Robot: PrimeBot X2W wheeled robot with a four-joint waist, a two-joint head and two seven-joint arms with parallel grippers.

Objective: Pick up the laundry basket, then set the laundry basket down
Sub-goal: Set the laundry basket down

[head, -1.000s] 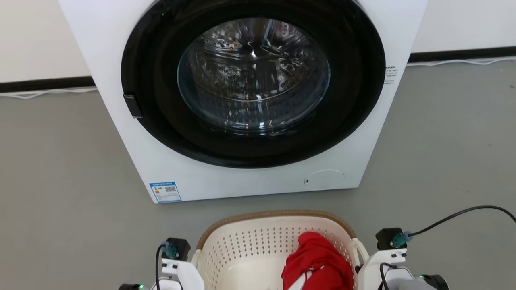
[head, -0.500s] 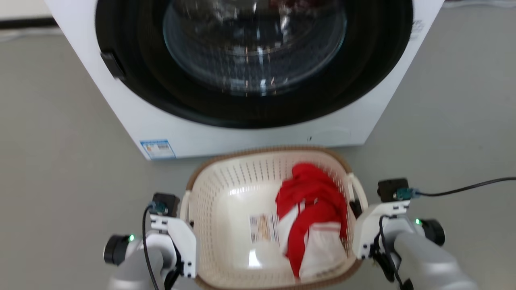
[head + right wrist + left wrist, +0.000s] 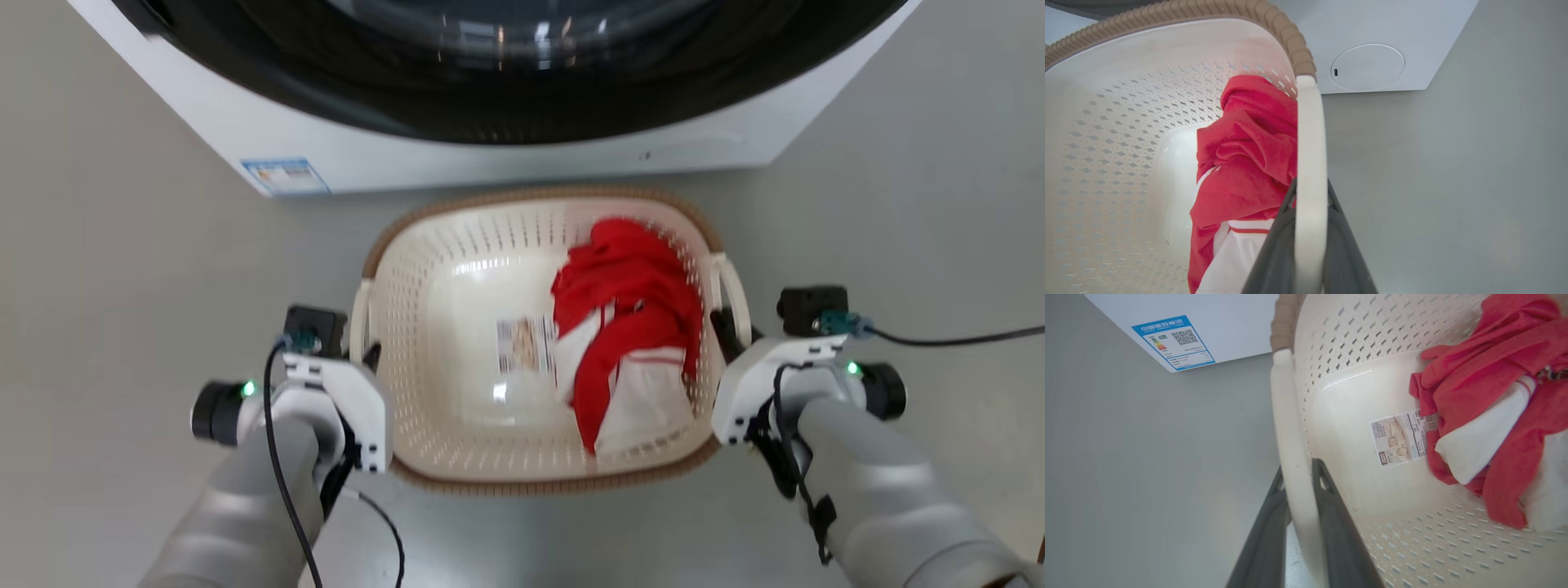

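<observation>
The cream perforated laundry basket (image 3: 457, 269) with its brown woven-look rim sits between my two arms, just in front of the washing machine. A red and white garment (image 3: 633, 318) and a paper label (image 3: 525, 347) lie inside it. My left gripper (image 3: 369, 355) is shut on the white left loop handle (image 3: 1286, 416), one dark finger on each side of it. My right gripper (image 3: 722, 322) is shut the same way on the right loop handle (image 3: 1309, 130). Whether the basket's bottom touches the floor cannot be told.
The white front-loading washing machine (image 3: 490, 155) stands right behind the basket, its lower front almost at the far rim. A black cable (image 3: 955, 336) runs off to the right from my right wrist. Grey floor (image 3: 122, 245) spreads on both sides.
The head camera has tipped down and closed in, so the whole basket now shows and the machine's door has slid partly up out of frame. Both grippers stay on the handles.
</observation>
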